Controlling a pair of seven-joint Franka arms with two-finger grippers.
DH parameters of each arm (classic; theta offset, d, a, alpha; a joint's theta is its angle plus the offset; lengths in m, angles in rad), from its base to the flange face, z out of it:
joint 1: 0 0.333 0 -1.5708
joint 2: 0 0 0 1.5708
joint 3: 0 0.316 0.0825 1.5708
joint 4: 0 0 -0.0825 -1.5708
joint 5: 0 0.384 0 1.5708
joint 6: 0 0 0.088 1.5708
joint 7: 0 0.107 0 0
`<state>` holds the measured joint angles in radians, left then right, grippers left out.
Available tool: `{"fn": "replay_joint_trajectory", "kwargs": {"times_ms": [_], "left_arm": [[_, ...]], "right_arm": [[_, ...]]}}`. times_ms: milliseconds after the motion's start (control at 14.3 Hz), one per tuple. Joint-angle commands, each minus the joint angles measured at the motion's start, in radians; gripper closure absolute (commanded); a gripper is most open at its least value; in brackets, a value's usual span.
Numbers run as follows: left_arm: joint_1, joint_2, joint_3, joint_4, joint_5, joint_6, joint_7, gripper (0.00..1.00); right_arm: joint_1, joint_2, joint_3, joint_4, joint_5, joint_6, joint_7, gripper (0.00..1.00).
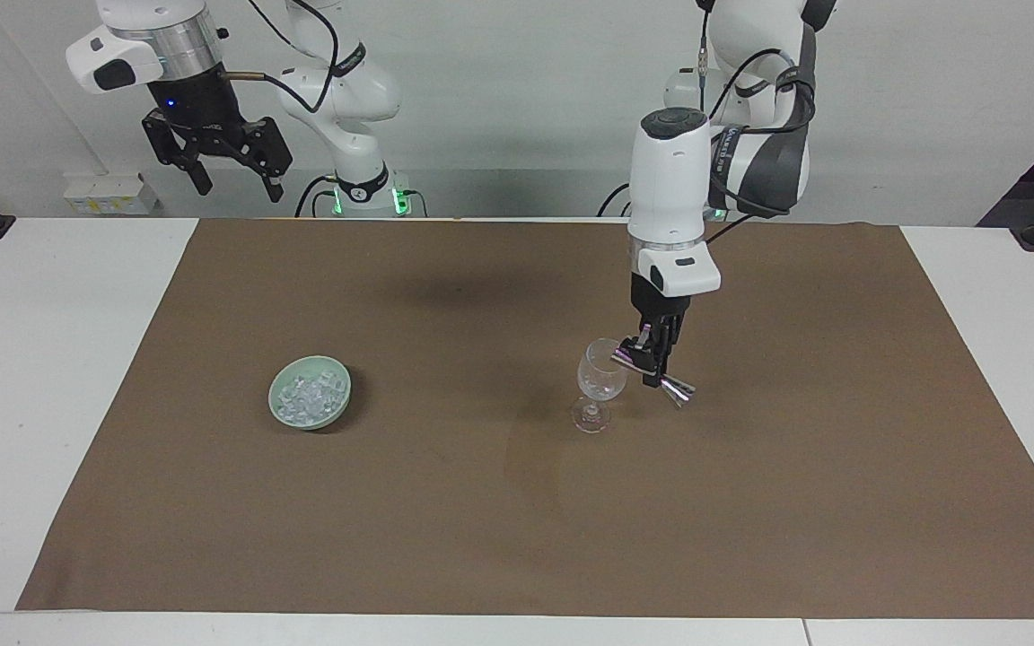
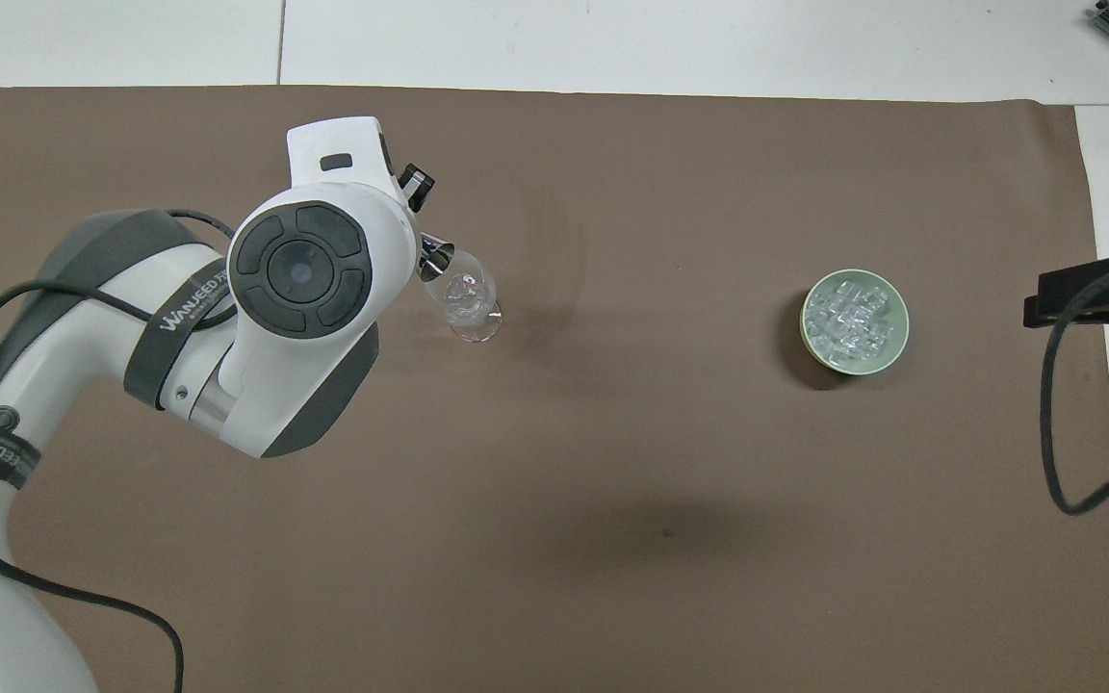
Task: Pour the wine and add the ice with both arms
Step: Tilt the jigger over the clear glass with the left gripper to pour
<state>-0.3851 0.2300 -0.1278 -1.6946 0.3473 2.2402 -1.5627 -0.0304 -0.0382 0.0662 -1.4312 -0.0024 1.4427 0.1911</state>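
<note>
Table (image 1: 50, 377): white top, largely covered by a brown mat (image 1: 517, 502). Left arm (image 1: 670, 206): reaches down over the mat toward its own end of the table. Right arm (image 1: 337, 81): waits raised near its base. Right gripper (image 1: 225, 175): high above the mat, at the right arm's end; jaws spread wide, nothing held. Left gripper (image 1: 656, 363): low over the mat just beside the wine glass (image 1: 600, 381); jaws closed tight on a small metal measuring cup (image 1: 652, 370), which is tilted with one end at the glass's rim. Bowl (image 1: 310, 393): pale green, resting on the mat toward the right arm's end, well apart from the glass. Wine glass: clear, stemmed, upright on the mat; the overhead view shows glints inside its bowl, and whether liquid or cubes lie there cannot be told. Ice (image 1: 309, 395): many small clear cubes heaped in the green bowl. Progress, as judged: the pouring step appears to be under way or near its end; the ice transfer appears not yet done, since the bowl is full and the right gripper is empty.
</note>
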Motion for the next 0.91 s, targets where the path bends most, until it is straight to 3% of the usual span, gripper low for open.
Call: {"fn": "replay_joint_trajectory", "kwargs": {"times_ms": [0,840], "left_arm": [[-0.041,-0.004,0.016,0.000,0.061,0.007,-0.020,1.00],[-0.057,-0.014,0.017,-0.013,0.139,-0.004,-0.019,1.00]], "right_arm": [[-0.017,-0.019,0.006,-0.018,0.022,-0.005,-0.018,0.00],[-0.017,-0.019,0.006,-0.018,0.022,-0.007,-0.018,0.00]]}}
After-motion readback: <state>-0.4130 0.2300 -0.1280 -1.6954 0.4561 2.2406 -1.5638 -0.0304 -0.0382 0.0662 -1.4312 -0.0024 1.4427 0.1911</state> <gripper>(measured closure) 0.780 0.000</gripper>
